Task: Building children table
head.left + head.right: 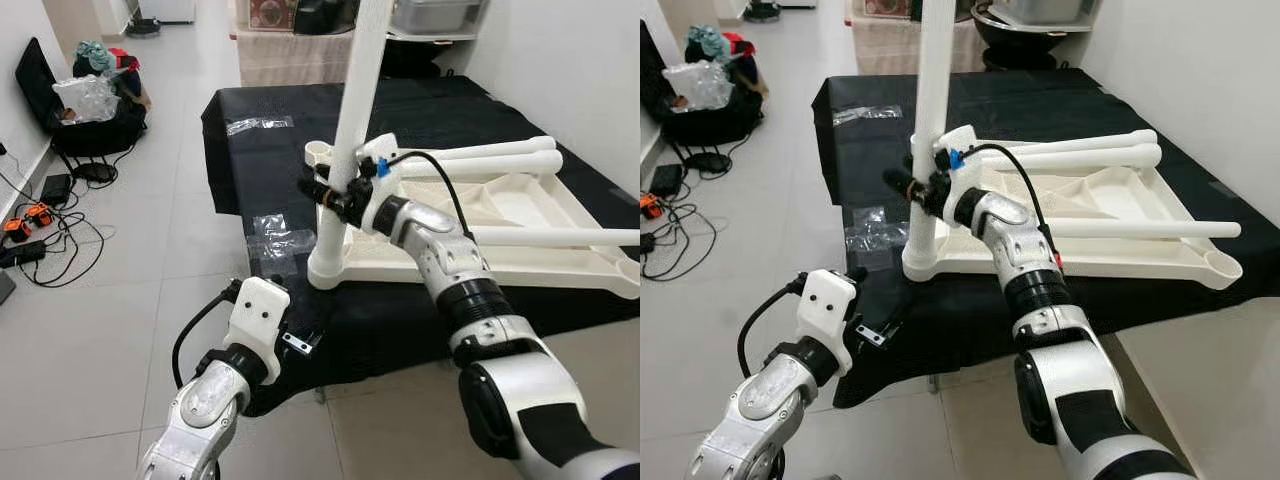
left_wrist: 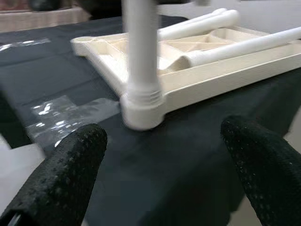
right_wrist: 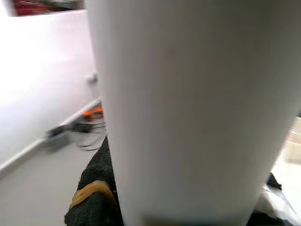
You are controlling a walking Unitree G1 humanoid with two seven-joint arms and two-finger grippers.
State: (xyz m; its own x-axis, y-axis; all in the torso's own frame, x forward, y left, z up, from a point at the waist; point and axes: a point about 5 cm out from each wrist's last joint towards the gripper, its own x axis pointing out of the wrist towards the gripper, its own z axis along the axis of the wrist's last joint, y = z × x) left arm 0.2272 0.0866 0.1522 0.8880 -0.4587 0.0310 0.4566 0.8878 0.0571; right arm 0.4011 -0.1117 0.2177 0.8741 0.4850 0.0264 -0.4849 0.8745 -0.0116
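You see an evenly lit, bright indoor room in both eye views, with soft daylight-like light and no hard shadows. The pale floor (image 1: pixel 150 250) shows a mild sheen. Clear tape strips (image 1: pixel 272 235) on the black cloth (image 1: pixel 250 150) catch small glints. The white leg (image 1: pixel 345 150) and upturned table (image 1: pixel 520 215) look close to overexposed against the dark cloth. Both eye views are sharp in the middle and bend slightly toward the edges. In the left wrist view you get motion blur, and the near fingers (image 2: pixel 66 174) are out of focus. In the right wrist view the leg sits too close to focus, and the wall (image 3: pixel 42 80) behind is washed out.
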